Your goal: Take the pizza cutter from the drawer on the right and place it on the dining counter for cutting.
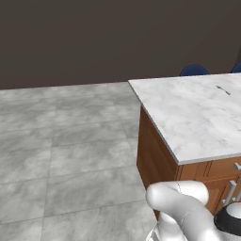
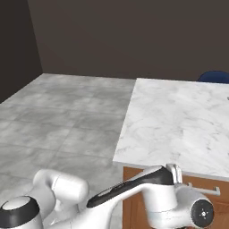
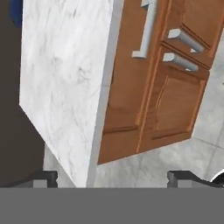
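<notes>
Gripper (image 3: 112,177) spread wide, holding nothing, hanging off the near corner of the dining counter (image 1: 188,113). A silver drawer handle (image 3: 146,28) sits just under the marble edge, brown cabinet doors (image 3: 173,105) below. A small thin object (image 1: 223,89) lies toward the counter's far edge, too small to identify.

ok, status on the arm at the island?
Jaws open, holding nothing, level with the island front. White grey-veined marble dining counter over brown wooden drawer fronts, all shut. Pizza cutter not out yet. Nothing blocking the grey bar handles.
</notes>
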You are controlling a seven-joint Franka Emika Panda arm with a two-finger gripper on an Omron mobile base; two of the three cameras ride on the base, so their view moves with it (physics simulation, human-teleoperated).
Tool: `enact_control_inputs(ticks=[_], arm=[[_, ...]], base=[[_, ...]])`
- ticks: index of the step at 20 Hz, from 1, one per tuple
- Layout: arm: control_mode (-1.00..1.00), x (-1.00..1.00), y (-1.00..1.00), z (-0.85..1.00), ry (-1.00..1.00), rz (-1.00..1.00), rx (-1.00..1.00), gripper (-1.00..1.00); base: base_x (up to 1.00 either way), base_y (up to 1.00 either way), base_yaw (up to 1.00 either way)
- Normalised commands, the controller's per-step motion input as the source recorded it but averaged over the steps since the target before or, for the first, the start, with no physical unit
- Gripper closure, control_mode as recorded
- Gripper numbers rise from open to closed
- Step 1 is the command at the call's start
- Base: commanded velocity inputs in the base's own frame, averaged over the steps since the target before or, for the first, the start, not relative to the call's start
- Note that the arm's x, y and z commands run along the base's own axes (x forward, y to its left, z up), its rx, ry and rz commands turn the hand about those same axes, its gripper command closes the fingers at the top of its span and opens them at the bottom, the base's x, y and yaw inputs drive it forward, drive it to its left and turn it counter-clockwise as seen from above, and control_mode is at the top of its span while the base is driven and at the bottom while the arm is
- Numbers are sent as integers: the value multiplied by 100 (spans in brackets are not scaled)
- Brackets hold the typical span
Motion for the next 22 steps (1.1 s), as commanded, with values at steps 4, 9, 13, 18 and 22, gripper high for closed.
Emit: enact_control_inputs(ticks=[4, 9, 13, 18, 22], arm=[[-100, 1, -51, -42, 0, -20, 17, -100], [-100, 3, -62, -19, 0, -21, 22, -100], [-100, 19, -45, -18, -3, -19, 21, -100], [-100, 20, -40, -22, -14, -9, 19, -100], [-100, 7, 0, -45, -21, -2, 6, -100]], base=[[0, 0, 0], [0, 0, 0], [0, 0, 0], [0, 0, 0], [0, 0, 0]])
